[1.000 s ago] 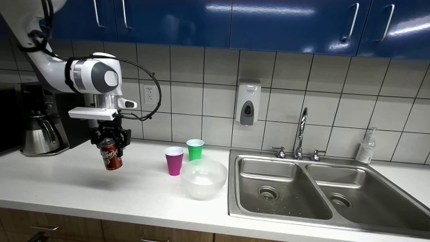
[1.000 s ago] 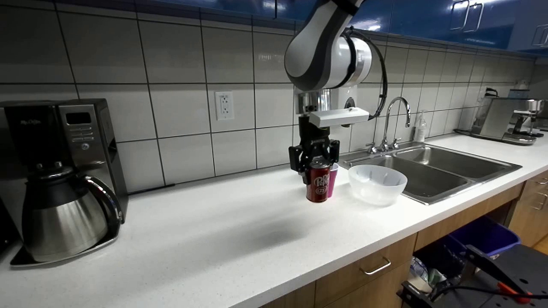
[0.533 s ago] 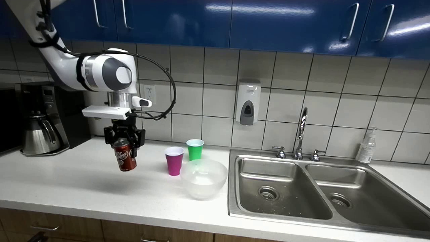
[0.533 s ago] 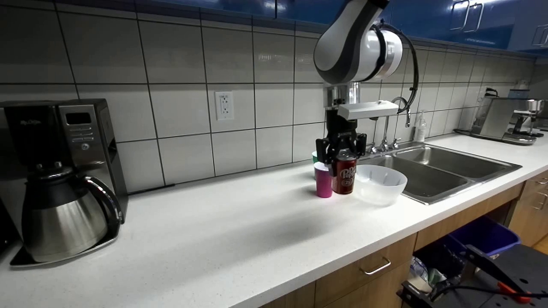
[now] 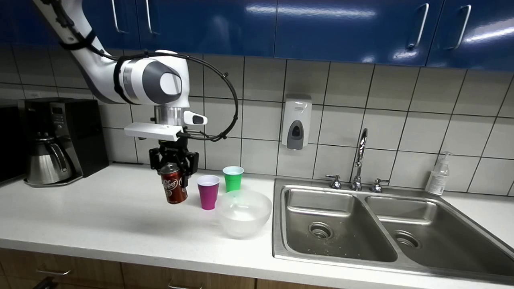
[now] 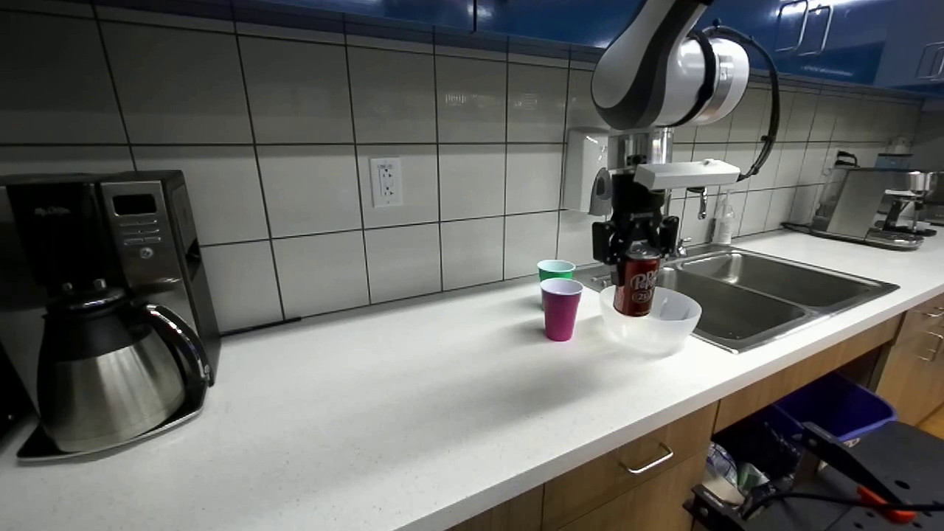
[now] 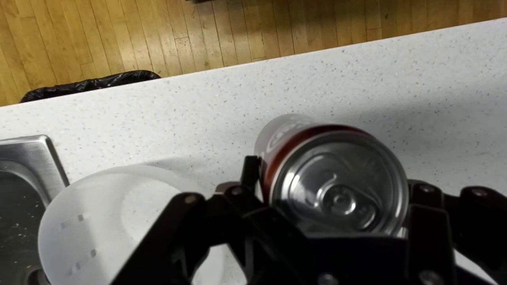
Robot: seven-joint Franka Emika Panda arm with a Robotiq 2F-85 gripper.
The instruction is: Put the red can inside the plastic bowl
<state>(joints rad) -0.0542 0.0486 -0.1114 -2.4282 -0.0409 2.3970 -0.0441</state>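
Note:
The dark red can [image 5: 174, 186] with a silvery top hangs nearly upright, slightly tilted, above the counter; it also shows in an exterior view [image 6: 636, 286] and the wrist view [image 7: 340, 186]. My gripper [image 5: 173, 176] is shut on its upper part, one finger on each side. The translucent plastic bowl [image 5: 243, 214] stands on the counter, right of the can and apart from it. In an exterior view the can overlaps the bowl [image 6: 653, 332] in the picture. In the wrist view the bowl [image 7: 103, 225] lies left of the can, partly hidden by the gripper.
A magenta cup [image 5: 208, 192] stands between can and bowl, close to the bowl. A green cup [image 5: 233, 178] stands behind it. The steel sink [image 5: 337, 224] lies right of the bowl. A coffee maker [image 6: 110, 310] stands at the counter's far end.
My gripper has carried the can sideways towards the cups and bowl, at roughly the same height. The bowl and cups have not moved.

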